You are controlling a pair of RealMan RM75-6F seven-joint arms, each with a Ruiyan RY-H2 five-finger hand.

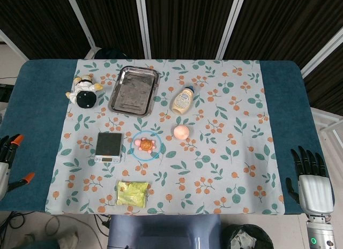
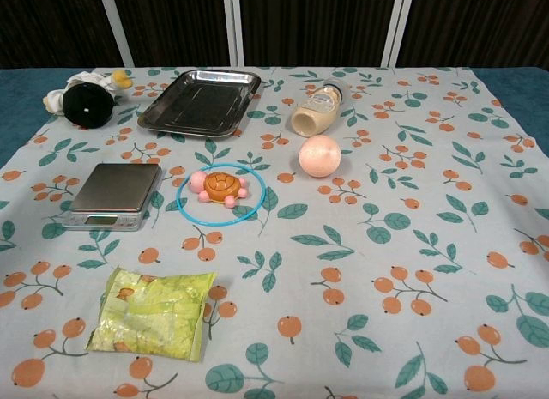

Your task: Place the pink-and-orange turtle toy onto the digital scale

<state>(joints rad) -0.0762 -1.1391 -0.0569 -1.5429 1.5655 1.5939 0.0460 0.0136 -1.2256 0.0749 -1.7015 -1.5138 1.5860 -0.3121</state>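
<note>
The pink-and-orange turtle toy (image 1: pixel 145 145) (image 2: pixel 220 187) (image 2: pixel 218 196) lies inside a blue ring (image 1: pixel 146 146) near the middle of the floral cloth. Just to its left sits the digital scale (image 1: pixel 109 146) (image 2: pixel 113 196), its grey platform bare. My left hand (image 1: pixel 7 157) hangs off the table's left edge, orange-tipped fingers apart, holding nothing. Off the right edge near the front is my right hand (image 1: pixel 311 179), fingers spread and empty. Both hands are far from the turtle and appear only in the head view.
A steel tray (image 1: pixel 134 90) (image 2: pixel 200 101) lies at the back, a black-and-white plush (image 1: pixel 84 91) (image 2: pixel 85 99) to its left. A mayonnaise bottle (image 1: pixel 183 100) (image 2: pixel 314 111) and a peach ball (image 1: pixel 181 132) (image 2: pixel 319 155) sit right of the turtle. A yellow-green packet (image 1: pixel 132 193) (image 2: pixel 152 312) lies at the front.
</note>
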